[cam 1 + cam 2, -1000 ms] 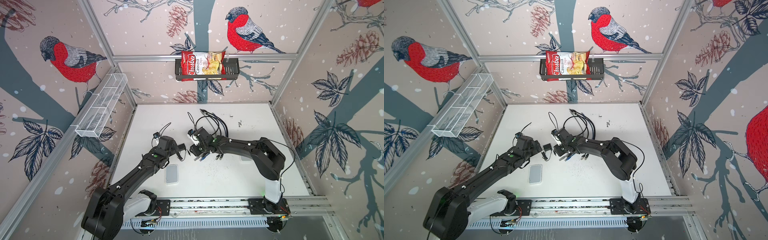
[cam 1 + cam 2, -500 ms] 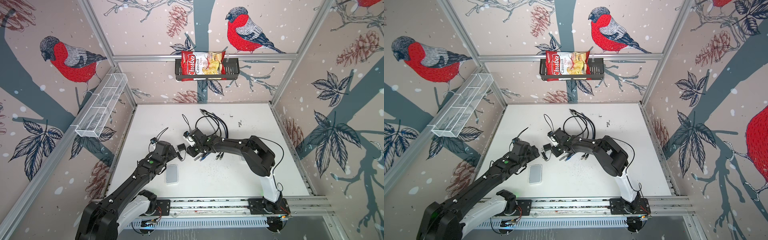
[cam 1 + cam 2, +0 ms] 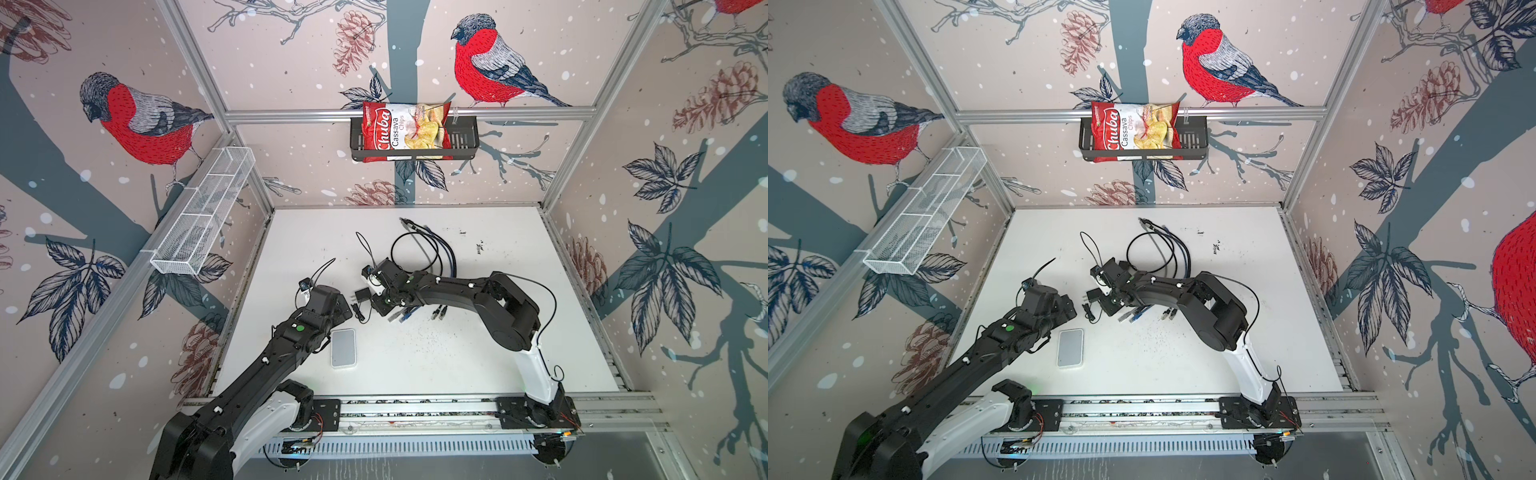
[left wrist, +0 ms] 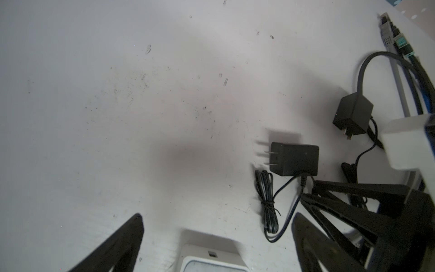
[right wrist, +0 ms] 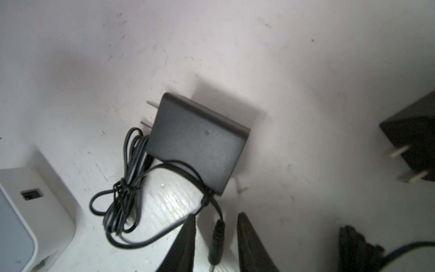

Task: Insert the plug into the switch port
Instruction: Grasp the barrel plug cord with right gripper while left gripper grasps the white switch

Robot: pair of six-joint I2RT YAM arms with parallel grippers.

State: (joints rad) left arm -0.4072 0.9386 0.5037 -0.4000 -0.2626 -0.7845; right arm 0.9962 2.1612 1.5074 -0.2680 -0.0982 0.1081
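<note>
The white switch (image 3: pixel 343 347) lies flat on the table, its small dark port (image 5: pixel 31 194) in the end face toward the grippers. A black power adapter (image 5: pixel 197 141) lies beyond it, its thin cord bundled. The cord's black barrel plug (image 5: pixel 216 237) lies on the table between the fingers of my right gripper (image 5: pixel 217 215), with a gap on each side. The jaws stand narrow but open. My left gripper (image 4: pixel 217 216) hangs wide open over the switch's (image 4: pixel 211 259) port end, holding nothing.
A second black adapter (image 4: pixel 353 115) sits close to the first. Grey and blue network cable ends (image 3: pixel 401 318) lie under the right arm, with dark cable loops (image 3: pixel 424 249) behind. A chips bag (image 3: pixel 405 131) sits in a wall basket.
My right gripper has shifted left and narrowed its jaws around the barrel plug. The left arm has drawn back a little toward the switch, still wide open.
</note>
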